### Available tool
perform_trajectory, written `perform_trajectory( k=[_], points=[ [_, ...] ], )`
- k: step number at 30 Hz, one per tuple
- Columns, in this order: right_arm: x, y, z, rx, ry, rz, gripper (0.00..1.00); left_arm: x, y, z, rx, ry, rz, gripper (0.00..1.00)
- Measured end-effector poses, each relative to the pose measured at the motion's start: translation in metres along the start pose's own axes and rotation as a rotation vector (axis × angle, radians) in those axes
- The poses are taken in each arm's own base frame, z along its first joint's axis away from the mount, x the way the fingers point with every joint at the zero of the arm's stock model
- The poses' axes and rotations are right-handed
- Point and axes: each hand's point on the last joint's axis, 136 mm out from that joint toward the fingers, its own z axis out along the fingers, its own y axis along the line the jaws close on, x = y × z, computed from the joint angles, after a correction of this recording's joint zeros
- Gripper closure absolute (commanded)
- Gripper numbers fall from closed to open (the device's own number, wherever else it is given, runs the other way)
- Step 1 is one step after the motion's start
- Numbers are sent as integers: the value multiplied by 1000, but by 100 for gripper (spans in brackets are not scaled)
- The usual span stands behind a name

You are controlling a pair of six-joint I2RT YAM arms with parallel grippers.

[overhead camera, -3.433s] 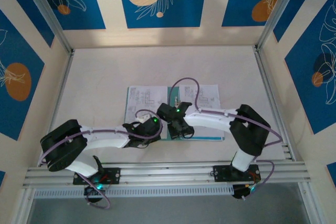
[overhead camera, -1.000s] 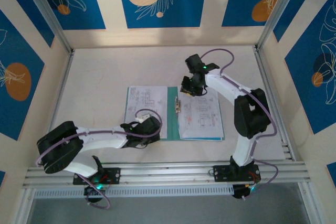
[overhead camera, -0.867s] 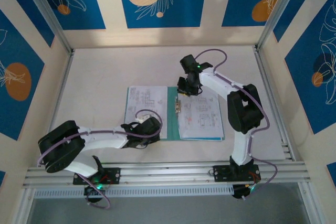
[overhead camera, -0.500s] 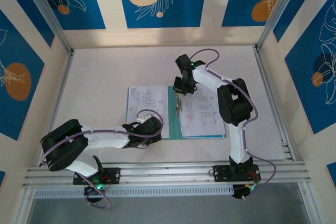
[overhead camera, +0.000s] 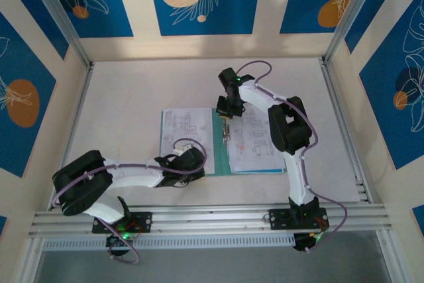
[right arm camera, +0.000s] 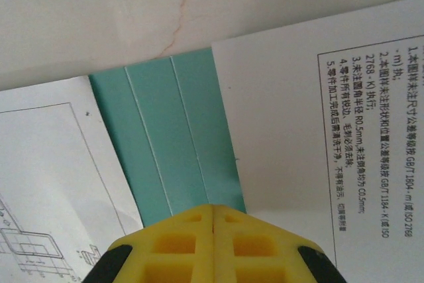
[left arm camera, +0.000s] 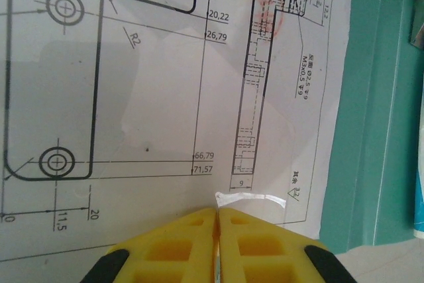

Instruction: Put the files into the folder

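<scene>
The teal folder (overhead camera: 220, 156) lies open and flat mid-table, with white printed files on both halves: one sheet on the left (overhead camera: 185, 130), one on the right (overhead camera: 255, 145). My left gripper (overhead camera: 190, 164) is shut, its yellow tips (left arm camera: 217, 211) down on the near edge of the left drawing sheet (left arm camera: 152, 97), beside a small white crease (left arm camera: 255, 197). Teal folder (left arm camera: 371, 130) shows to the right of that sheet. My right gripper (overhead camera: 225, 111) is shut, its tips (right arm camera: 213, 207) over the far end of the folder's spine (right arm camera: 165, 144), between the left sheet (right arm camera: 53, 164) and the right sheet (right arm camera: 318, 130).
A small metal clip (overhead camera: 225, 136) sits on the spine. Bare pale tabletop (right arm camera: 132, 11) lies beyond the folder's far edge. Aluminium frame rails (overhead camera: 199, 217) run along the near edge, and patterned walls enclose the other sides.
The right arm swung from the spine's near end to the spine's far end, and its jaws closed. The left arm barely moved.
</scene>
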Motion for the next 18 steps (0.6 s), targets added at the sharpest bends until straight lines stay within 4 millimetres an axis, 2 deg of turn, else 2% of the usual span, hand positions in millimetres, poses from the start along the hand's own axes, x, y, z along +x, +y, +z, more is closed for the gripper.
perform_trajectory(
  k=[11, 14, 18],
  points=[
    [4, -1, 4, -9, 13, -33, 92, 0, 0, 0, -1, -1, -19, 96],
    [7, -1, -3, -21, 4, -39, 92, 0, 0, 0, -2, -4, -37, 98],
    [15, 10, -24, -69, -1, -66, 93, -2, 1, 0, -4, -10, -64, 99]
  ],
)
